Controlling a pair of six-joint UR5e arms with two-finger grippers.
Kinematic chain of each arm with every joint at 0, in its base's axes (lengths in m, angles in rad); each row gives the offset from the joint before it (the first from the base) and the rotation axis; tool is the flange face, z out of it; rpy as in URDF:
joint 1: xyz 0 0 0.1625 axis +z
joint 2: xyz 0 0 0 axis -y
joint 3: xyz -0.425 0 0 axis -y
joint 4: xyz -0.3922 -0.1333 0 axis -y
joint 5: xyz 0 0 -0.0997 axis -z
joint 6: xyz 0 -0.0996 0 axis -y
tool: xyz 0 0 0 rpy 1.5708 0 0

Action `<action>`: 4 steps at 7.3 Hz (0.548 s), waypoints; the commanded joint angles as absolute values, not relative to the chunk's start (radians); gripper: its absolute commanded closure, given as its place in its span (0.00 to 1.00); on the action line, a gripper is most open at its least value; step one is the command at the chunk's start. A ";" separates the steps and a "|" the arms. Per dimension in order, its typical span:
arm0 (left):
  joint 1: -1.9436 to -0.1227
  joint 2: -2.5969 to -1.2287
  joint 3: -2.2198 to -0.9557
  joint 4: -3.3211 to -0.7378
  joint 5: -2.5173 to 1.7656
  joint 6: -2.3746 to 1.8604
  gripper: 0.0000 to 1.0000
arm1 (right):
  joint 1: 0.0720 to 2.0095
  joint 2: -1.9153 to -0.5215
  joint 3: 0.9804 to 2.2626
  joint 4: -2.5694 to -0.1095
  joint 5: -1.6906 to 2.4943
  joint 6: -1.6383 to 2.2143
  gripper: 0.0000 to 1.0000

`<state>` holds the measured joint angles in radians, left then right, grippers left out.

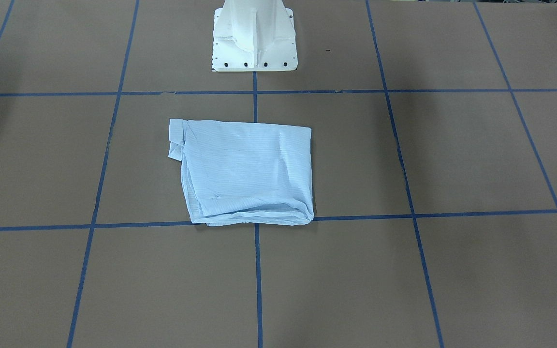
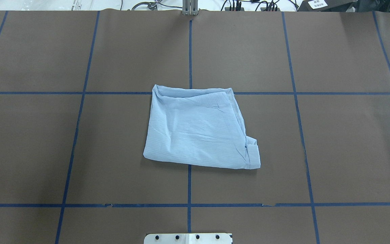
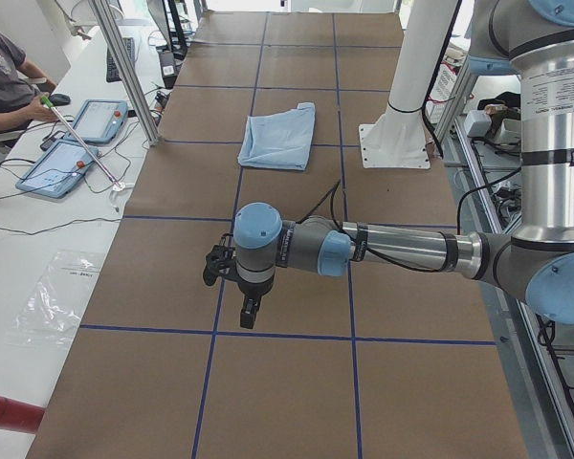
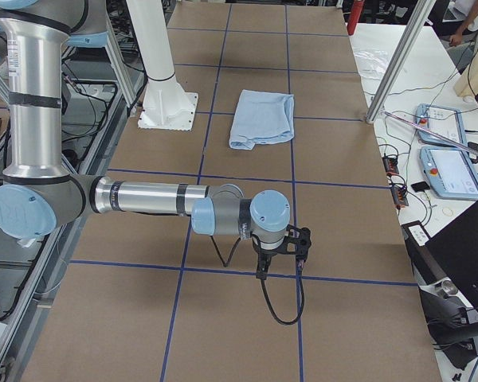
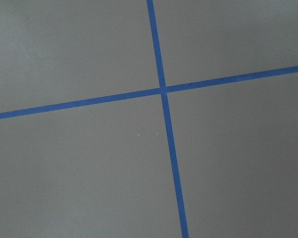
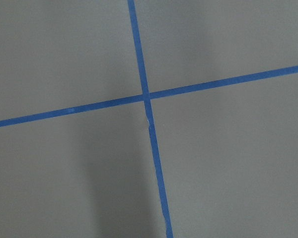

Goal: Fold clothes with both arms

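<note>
Under both my wrists lies only matte brown table (image 5: 79,173), crossed by blue tape lines (image 5: 170,148). My left gripper (image 3: 249,320) and right gripper (image 4: 260,272) hang over opposite ends with nothing visibly held; how far their jaws part I cannot tell. Well apart from both, mid-table before the white pedestal (image 1: 254,38), lies the thin, pinstriped light-blue shirt (image 2: 198,130), folded into a soft, rumpled rectangle.

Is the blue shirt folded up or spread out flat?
Folded. The shirt lies as a compact squarish bundle with stacked layers showing along its edges; no sleeves spread out.
</note>
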<state>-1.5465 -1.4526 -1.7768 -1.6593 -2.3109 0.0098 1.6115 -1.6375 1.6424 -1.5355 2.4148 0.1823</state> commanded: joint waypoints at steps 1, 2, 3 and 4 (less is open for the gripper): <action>-1.548 -1.453 -1.778 -1.660 -2.316 -0.044 0.00 | 1.612 -1.637 1.643 -1.536 2.401 0.183 0.00; -1.548 -1.453 -1.789 -1.666 -2.318 -0.120 0.00 | 1.612 -1.637 1.643 -1.536 2.399 0.184 0.00; -1.548 -1.453 -1.792 -1.666 -2.319 -0.121 0.00 | 1.612 -1.637 1.643 -1.536 2.398 0.183 0.00; -1.548 -1.451 -1.792 -1.664 -2.333 -0.123 0.00 | 1.612 -1.637 1.643 -1.536 2.392 0.183 0.00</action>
<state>-1.5477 -1.4524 -1.7892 -1.6646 -2.3217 -0.1087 1.6122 -1.6368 1.6429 -1.5355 2.3972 0.1829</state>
